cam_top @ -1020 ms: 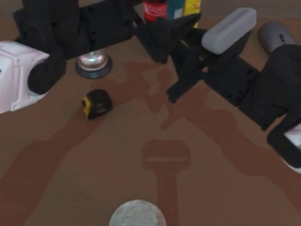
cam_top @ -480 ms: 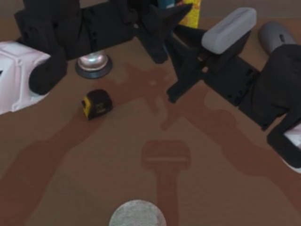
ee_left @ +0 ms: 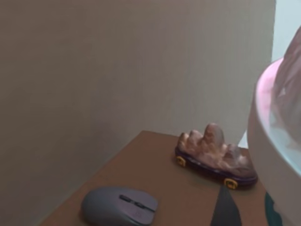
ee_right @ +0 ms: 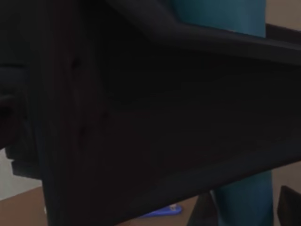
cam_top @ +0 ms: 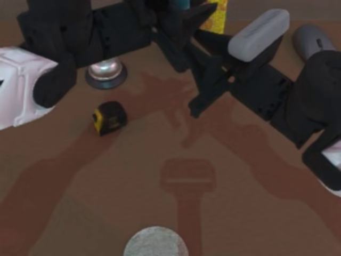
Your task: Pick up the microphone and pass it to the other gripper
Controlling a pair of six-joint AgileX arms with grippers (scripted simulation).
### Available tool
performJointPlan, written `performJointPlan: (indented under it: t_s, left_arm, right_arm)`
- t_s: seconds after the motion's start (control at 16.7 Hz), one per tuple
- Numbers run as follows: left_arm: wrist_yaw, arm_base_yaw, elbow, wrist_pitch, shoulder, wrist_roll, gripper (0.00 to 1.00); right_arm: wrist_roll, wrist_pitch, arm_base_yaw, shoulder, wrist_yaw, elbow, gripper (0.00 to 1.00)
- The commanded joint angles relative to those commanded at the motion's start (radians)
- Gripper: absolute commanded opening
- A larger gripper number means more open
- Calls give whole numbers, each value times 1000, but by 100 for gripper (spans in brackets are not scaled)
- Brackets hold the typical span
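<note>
High above the counter (cam_top: 160,160), the left tool (cam_top: 184,26) and right tool (cam_top: 205,80) meet near its far edge, the teal microphone (ee_right: 244,195) between them; whether either pinches it, I cannot tell.

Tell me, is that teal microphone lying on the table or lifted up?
Lifted. The right wrist view shows the microphone handle standing upright above the table, beside the left gripper at the top view's far edge. Who grips it: cannot tell.

On the bench (cam_top: 160,160), a tape measure (cam_top: 109,117) was placed left of centre, with a call bell (cam_top: 106,72) just behind it (partly hidden under the left arm). A computer mouse (cam_top: 314,40) was set at the far right corner, and a round disc (cam_top: 155,242) at the near edge.
</note>
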Motion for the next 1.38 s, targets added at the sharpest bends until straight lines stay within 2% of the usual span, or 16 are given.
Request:
performJointPlan:
  t_s: [0.06,0.84,1.38]
  left_arm:
    - [0,0,0,0,0,0,0]
    - [0,0,0,0,0,0,0]
    - [-4,0,4,-1,-4,3,0]
  right_arm:
    - [0,0,0,0,0,0,0]
    - [0,0,0,0,0,0,98]
    - [-3,0,-2,6,3,-3,100]
